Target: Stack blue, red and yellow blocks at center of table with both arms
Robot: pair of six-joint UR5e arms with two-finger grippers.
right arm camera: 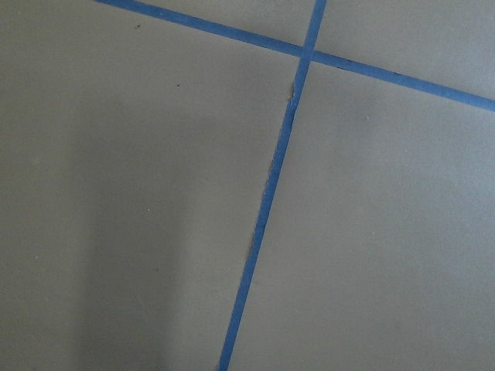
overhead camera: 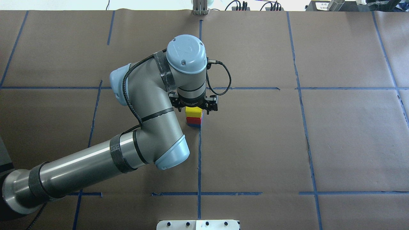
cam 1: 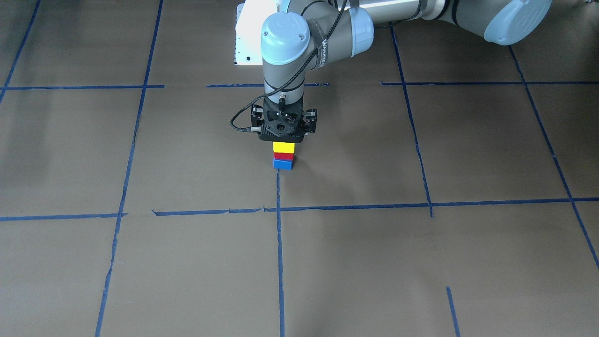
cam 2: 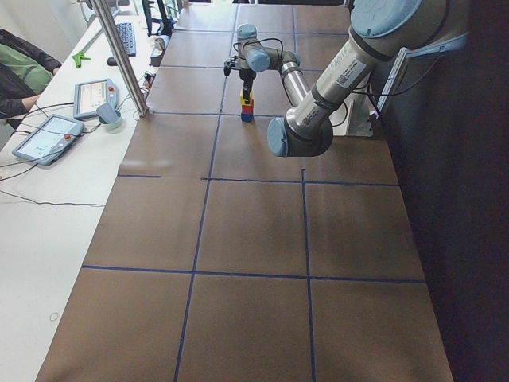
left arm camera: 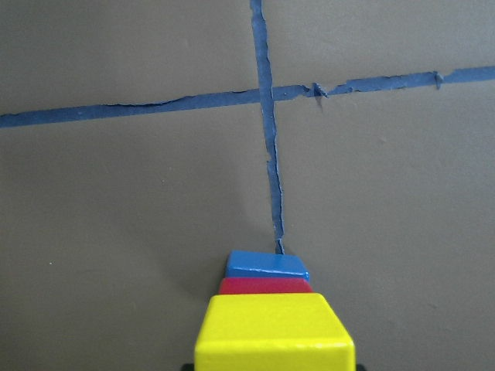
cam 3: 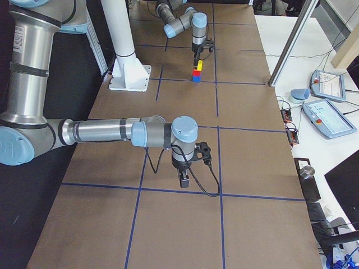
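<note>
A yellow block (cam 1: 284,147) sits on a red block (cam 1: 283,156), which sits on a blue block (cam 1: 283,164), at the table's centre by a tape crossing. My left gripper (cam 1: 284,142) points straight down over the stack and is open at the yellow block (left arm camera: 274,332). The red block (left arm camera: 265,286) and blue block (left arm camera: 266,264) show beneath it. My right gripper (cam 3: 183,180) hangs low over bare table far from the stack (cam 3: 197,73); I cannot tell whether it is open or shut.
Blue tape lines (overhead camera: 199,159) divide the brown table into squares. The white robot base plate (cam 1: 245,32) stands behind the stack. Tablets (cam 2: 48,137) and cables lie on the white side bench. A metal post (cam 3: 291,39) stands at the table's edge.
</note>
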